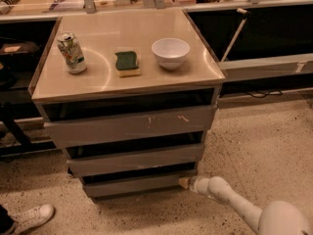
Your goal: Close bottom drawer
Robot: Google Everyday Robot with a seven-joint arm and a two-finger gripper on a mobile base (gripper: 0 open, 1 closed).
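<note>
The bottom drawer [139, 184] is the lowest, slimmest grey-brown front of the three-drawer cabinet. It sits nearly flush under the middle drawer [137, 159], with only a dark gap above it. My gripper [185, 182] is at the end of the white arm coming from the lower right. Its tip touches the right end of the bottom drawer's front. The top drawer [132, 125] has pale scratch marks and stands out farthest.
On the cabinet top [98, 80] stand a drink can [71, 52], a green sponge [127, 63] and a white bowl [170, 52]. A white shoe [29, 218] is at the lower left on the speckled floor. Dark shelving runs behind.
</note>
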